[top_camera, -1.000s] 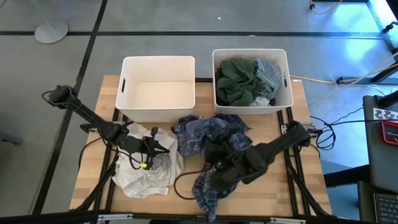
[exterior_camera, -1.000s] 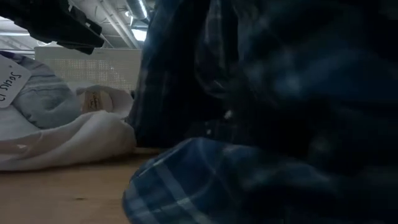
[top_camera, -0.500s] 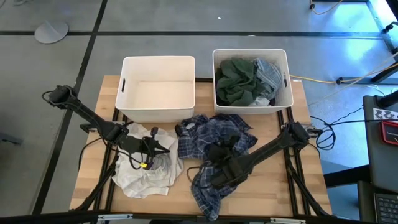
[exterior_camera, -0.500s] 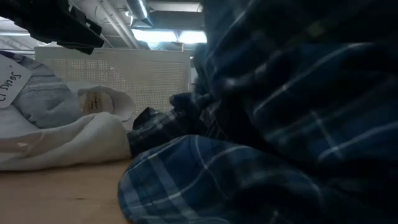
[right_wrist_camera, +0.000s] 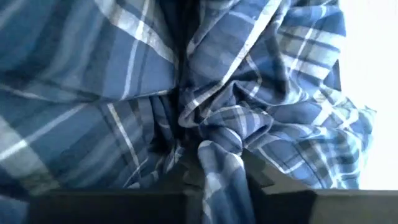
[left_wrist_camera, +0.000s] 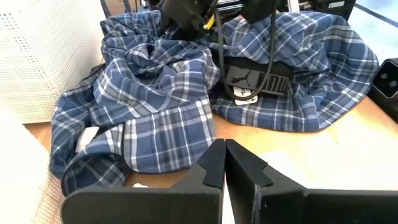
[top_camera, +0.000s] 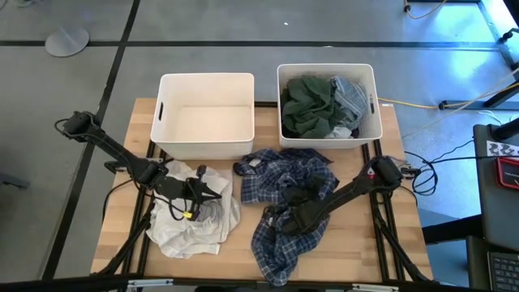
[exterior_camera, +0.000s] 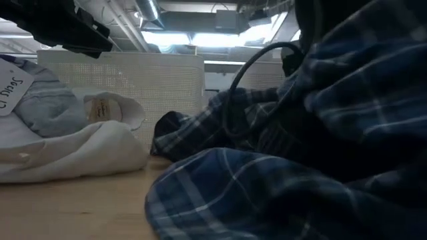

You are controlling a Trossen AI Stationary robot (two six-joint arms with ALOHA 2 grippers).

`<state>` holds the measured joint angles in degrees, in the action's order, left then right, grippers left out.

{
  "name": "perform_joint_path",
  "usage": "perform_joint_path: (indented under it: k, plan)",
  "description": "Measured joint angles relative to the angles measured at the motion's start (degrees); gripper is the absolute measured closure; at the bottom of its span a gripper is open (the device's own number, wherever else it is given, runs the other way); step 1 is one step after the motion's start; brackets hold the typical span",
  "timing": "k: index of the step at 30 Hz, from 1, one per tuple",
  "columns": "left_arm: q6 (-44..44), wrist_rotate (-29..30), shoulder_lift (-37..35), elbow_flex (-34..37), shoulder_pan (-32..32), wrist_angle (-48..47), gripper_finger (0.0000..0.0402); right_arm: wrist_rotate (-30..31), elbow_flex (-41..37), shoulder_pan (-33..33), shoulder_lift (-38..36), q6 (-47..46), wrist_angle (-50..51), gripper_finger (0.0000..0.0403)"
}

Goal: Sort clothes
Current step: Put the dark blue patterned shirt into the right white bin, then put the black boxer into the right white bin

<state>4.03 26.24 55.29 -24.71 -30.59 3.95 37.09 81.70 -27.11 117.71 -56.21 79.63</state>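
Over the last second the right pincer [top_camera: 289,223] drew back toward 5 o'clock; it is clamped on the plaid shirt [top_camera: 284,203], which sprawls at desk centre. The shirt's trailing hem may snag. The left pincer [top_camera: 217,194], closed and empty, hovers over the white garment [top_camera: 190,227].

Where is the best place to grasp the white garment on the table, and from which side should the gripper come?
Probably from straight above, pinching a raised fold. The white garment lies crumpled and low on the table, so its ridges give the fingers something to close on, while flat edges would not. The left gripper is already over its upper right part, fingers shut; it would open first. The right gripper is in the plaid shirt.
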Motion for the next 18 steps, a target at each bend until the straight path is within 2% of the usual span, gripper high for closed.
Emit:
perform_joint_path:
  k: [5,8,13,16,18]
  plan:
    - [0.0,0.0,0.0,0.0,0.0,0.0,0.0400,-6.5,4.2,0.7,0.0,2.5,4.7,0.0272]
    - [0.0,0.0,0.0,0.0,0.0,0.1,0.0400,-10.2,11.3,0.5,0.0,4.1,10.6,0.0221]
    - [0.5,0.0,0.0,0.0,0.0,0.1,0.0400,-18.5,24.7,0.5,-1.4,9.3,10.1,0.0162]
    - [0.7,0.0,0.0,0.0,0.0,-0.1,0.0400,-19.1,32.7,0.3,-1.4,11.0,10.1,0.0146]
    - [0.7,0.0,0.0,0.0,0.0,-0.2,0.0400,-16.4,36.5,-0.5,-1.4,13.5,7.3,0.0142]
